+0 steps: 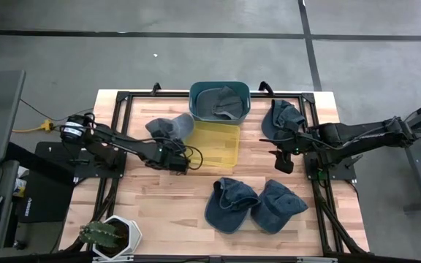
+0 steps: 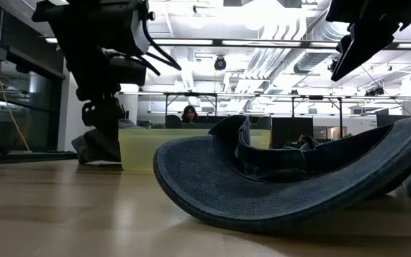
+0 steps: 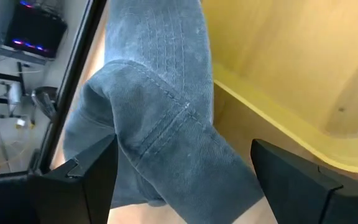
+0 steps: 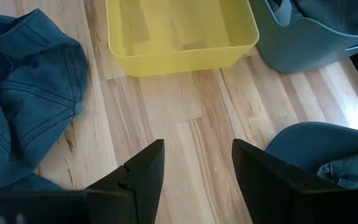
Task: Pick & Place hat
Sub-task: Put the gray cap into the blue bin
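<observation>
Lying beside yellow bin (image 1: 218, 143), denim hat (image 1: 169, 129); left claw (image 1: 175, 163) open astride it; right claw (image 1: 284, 164) open

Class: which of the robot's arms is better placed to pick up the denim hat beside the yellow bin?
Left. The left gripper is open around that hat; the right gripper hovers apart.
</observation>
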`<action>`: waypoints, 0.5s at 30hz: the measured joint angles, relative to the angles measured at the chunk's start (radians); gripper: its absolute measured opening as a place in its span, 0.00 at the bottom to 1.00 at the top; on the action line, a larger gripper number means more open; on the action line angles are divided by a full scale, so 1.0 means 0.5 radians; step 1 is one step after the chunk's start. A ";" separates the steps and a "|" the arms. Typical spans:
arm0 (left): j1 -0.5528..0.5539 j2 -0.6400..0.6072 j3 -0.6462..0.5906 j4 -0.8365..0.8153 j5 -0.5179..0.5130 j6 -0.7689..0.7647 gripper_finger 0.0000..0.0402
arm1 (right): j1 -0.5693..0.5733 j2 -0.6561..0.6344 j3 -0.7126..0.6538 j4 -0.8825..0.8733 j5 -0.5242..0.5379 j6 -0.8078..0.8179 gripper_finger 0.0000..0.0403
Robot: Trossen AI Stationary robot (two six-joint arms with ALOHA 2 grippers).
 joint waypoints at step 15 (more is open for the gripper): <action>0.003 0.011 -0.005 -0.091 -0.163 0.082 0.77 | 0.000 0.000 0.000 0.000 0.000 0.069 0.45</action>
